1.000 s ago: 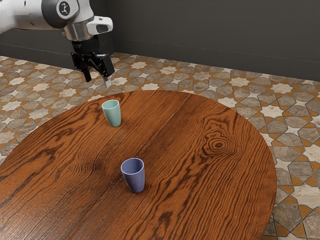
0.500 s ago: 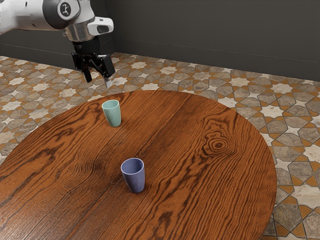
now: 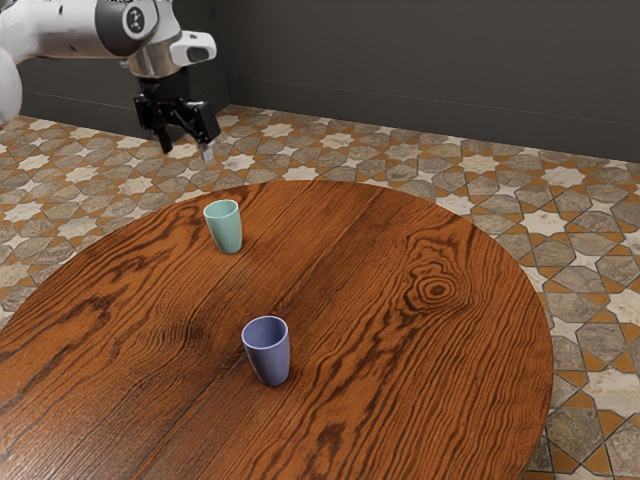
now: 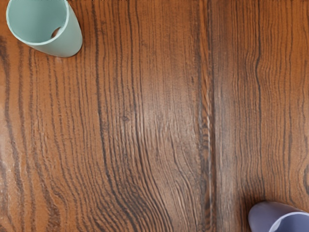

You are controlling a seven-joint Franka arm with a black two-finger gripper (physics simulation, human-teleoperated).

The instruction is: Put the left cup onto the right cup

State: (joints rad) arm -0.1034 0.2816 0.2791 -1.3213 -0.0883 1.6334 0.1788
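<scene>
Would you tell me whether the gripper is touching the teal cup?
Apart. The exterior view shows the gripper raised above the teal cup, with tiled floor visible between them.

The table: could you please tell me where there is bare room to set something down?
The table is bare to the exterior view's right of both cups, and between the green cup and the purple cup. Nowhere is crowded; the open tool hangs high, clear of both.

Your exterior camera stands off to one side, raised, looking down across the round wooden table (image 3: 420, 300) toward the dark wall (image 3: 450, 50). Your wrist camera looks straight down at the tabletop from nearer. Both take in the teal cup (image 3: 223, 226) and the purple cup (image 3: 266, 350).
</scene>
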